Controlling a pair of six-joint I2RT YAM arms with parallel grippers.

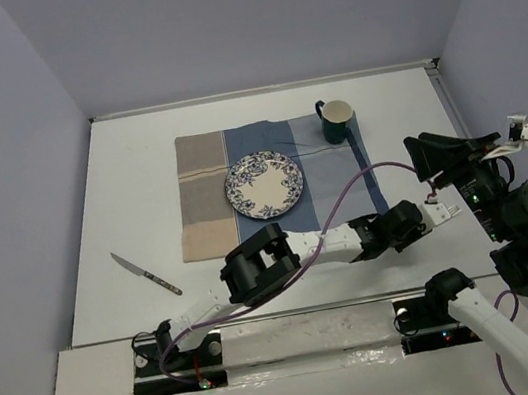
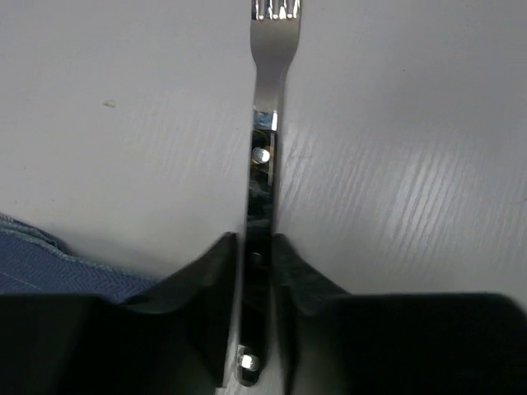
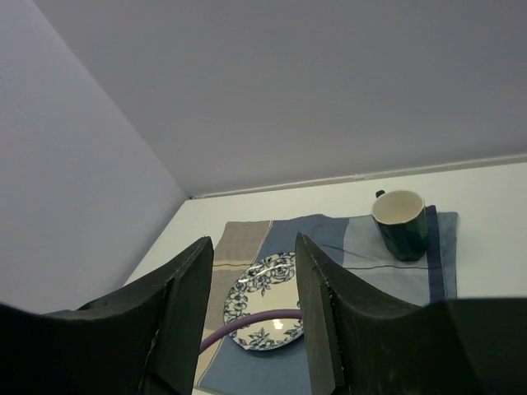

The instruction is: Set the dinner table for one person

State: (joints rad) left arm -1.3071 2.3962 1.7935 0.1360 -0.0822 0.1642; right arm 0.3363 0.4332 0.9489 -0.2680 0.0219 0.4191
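My left gripper (image 1: 418,218) reaches across to the right of the placemat and is shut on a fork (image 2: 265,164). The fork has a black riveted handle, and its silver tines point away from the gripper. It is low over the white dinner table (image 1: 131,189); I cannot tell whether it touches. My right gripper (image 1: 435,157) hangs in the air at the right, open and empty (image 3: 251,247). A floral plate (image 1: 264,183) sits in the middle of the striped placemat (image 1: 205,197). A dark green mug (image 1: 337,120) stands on its far right corner. A knife (image 1: 145,274) lies on the table left of the placemat.
The placemat's blue edge (image 2: 49,267) shows just left of my left gripper. A purple cable (image 1: 345,199) arcs over the placemat's near right corner. Lilac walls close in the table at the left, back and right.
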